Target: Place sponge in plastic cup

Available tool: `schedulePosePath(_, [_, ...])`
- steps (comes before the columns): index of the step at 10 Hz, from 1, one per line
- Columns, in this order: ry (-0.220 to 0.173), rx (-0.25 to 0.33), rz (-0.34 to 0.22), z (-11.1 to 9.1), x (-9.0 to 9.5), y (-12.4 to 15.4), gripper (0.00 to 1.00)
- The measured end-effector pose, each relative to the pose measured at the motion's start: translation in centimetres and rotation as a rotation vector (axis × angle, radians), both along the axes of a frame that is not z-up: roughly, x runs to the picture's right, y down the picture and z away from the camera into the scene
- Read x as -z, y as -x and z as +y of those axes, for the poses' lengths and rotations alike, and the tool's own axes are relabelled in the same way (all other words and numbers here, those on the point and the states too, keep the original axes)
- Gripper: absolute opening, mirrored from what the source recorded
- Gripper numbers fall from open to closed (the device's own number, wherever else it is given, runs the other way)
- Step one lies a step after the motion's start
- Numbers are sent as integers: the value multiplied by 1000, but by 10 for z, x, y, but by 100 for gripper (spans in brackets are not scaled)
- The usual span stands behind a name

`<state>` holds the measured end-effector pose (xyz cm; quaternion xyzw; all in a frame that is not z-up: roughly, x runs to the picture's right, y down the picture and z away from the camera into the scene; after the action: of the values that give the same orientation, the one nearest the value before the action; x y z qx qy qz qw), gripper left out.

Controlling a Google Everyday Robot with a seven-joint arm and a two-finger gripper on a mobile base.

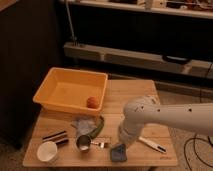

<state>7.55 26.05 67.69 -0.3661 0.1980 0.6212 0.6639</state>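
Claw [121,145]: above small greyish-blue soft sponge [118,154] on wooden tabletop [135,95]; grip cannot be told.
Progress: sponge not yet lifted; light-green cup unseen; carry and drop remain.

text: none legible | tool [119,148] low over table, front edge

Wooden table [135,95]: orange bin [70,90] at 10 o'clock, holding an orange ball [92,102]; white cup [48,151] at 7; metal cup [83,142] beside it; gripper [120,149] at 5, over sponge [118,154].
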Motion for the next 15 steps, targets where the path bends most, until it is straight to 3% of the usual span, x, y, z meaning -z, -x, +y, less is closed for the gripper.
schedulePosePath(3, [-22,34,-3,2,-1,3,58])
schedulePosePath(6, [-44,47,-12,3,-1,4,80])
schedulePosePath(9, [-39,44,-24,5,-3,7,80])
schedulePosePath(12, [-20,-8,-55,4,-4,12,80])
schedulePosePath(15, [-8,-22,-41,-6,-2,14,80])
